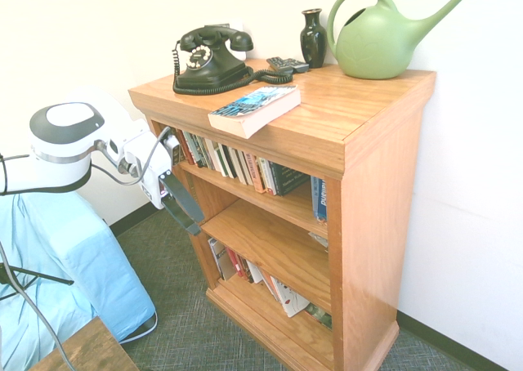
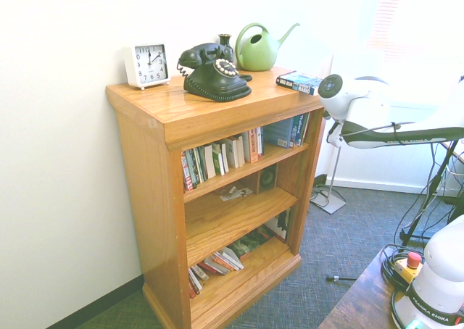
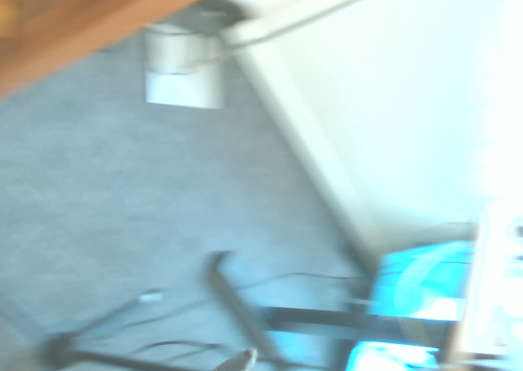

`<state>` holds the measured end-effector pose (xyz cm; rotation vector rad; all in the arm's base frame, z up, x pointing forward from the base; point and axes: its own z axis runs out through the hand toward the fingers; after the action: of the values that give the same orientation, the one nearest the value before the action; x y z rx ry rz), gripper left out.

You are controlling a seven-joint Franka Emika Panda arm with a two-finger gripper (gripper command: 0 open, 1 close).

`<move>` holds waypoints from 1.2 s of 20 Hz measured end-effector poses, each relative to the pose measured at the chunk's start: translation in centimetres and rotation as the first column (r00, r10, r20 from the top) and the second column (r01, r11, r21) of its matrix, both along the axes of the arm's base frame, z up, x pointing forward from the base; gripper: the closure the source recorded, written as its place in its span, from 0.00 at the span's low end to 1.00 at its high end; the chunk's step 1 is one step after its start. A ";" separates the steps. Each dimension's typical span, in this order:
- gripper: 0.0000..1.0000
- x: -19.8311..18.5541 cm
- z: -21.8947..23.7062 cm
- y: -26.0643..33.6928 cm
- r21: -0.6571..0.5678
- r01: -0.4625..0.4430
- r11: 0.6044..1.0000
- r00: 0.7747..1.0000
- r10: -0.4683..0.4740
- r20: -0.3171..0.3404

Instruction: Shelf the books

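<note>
A thick paperback book (image 1: 253, 108) with a blue and black cover lies flat on the oak shelf's broad top (image 1: 359, 126), near its front edge. The second exterior view shows the book (image 2: 302, 82) at the right end of the shelf (image 2: 196, 115). My gripper (image 1: 194, 224) hangs off the shelf's left front corner, level with the upper tier and below the book. Its dark fingers point down towards the floor, open, with nothing between them. The wrist view is blurred: grey carpet and a strip of the wooden shelf (image 3: 82, 28).
On the top stand a black telephone (image 1: 211, 59), a dark vase (image 1: 313, 36), a green watering can (image 1: 376, 40), a remote (image 1: 288, 64) and a white clock (image 2: 147, 64). Upright books (image 1: 237, 163) fill the upper tier. A blue-draped object (image 1: 73, 265) sits left.
</note>
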<state>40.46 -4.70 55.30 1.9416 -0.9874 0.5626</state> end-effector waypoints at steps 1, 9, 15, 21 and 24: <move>0.00 0.5 0.3 0.1 -0.043 0.016 0.999 1.000 -0.016 -0.007; 0.00 4.6 0.8 0.8 -0.265 0.097 0.959 0.991 -0.119 -0.067; 0.00 7.2 2.6 2.3 -0.352 0.121 0.928 0.987 -0.152 -0.061; 0.00 9.3 4.3 3.8 -0.408 0.106 0.907 0.988 -0.143 -0.061; 0.00 10.6 4.9 4.4 -0.425 0.088 0.901 0.990 -0.126 -0.062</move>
<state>51.04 -0.28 60.17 1.5038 -0.8307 0.5683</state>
